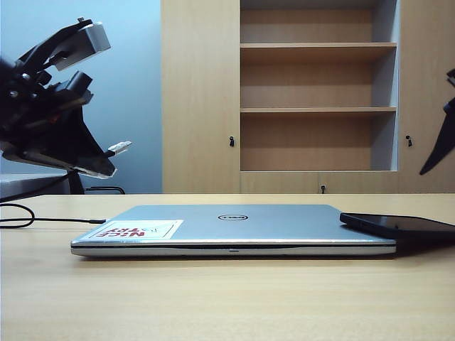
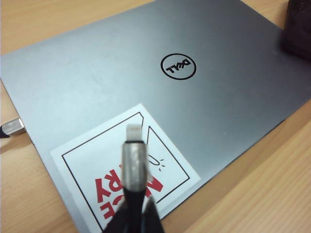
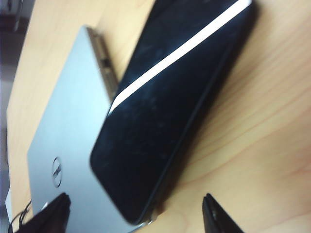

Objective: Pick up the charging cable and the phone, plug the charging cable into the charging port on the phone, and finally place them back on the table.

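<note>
My left gripper (image 2: 133, 213) is clamped on the charging cable (image 2: 132, 165) above the Dell laptop (image 1: 234, 226) (over its red-lettered sticker (image 2: 124, 170)), plug pointing away from my fingers toward the lid's logo. My right gripper (image 3: 136, 213) hangs with jaws spread wide over the phone (image 3: 165, 107), which lies with one corner propped on the laptop's edge, long axis running away from that gripper.
</note>
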Motion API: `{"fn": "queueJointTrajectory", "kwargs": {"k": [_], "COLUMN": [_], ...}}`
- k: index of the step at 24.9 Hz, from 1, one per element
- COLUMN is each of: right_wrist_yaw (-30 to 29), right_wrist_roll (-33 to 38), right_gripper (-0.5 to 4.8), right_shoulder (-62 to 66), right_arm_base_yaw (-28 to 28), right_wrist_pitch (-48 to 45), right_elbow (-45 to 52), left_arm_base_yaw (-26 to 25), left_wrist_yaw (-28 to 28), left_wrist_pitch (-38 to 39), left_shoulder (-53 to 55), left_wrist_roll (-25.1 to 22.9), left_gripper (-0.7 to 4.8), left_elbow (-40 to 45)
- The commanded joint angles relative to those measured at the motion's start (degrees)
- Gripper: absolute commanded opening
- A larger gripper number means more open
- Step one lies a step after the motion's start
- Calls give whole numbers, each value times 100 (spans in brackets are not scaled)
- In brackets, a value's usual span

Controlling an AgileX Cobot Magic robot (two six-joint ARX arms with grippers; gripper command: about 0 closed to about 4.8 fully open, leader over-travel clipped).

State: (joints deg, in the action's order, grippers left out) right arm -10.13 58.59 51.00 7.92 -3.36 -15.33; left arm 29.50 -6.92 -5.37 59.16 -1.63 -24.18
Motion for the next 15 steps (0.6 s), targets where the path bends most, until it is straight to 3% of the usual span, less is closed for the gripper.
{"fn": "queueJointTrajectory", "kwargs": {"k": [1,15], "right_wrist_yaw": [-63,-575], "right_wrist_roll": [216,444], "right_gripper": [370,389], "right_shoulder": [155,1502], "right_arm_base_yaw": [-153,-234], "right_wrist_pitch": [-160,-1388], "right_elbow": [-31,-55], "left_arm_base_yaw": [2,2], "left_wrist_yaw": [-20,-20], "left_wrist_pitch": [-114,-116], "left_shoulder": [0,0], "left_wrist_roll": [4,4], "left_gripper": [-7,-7], "left_elbow": [-13,-13]}}
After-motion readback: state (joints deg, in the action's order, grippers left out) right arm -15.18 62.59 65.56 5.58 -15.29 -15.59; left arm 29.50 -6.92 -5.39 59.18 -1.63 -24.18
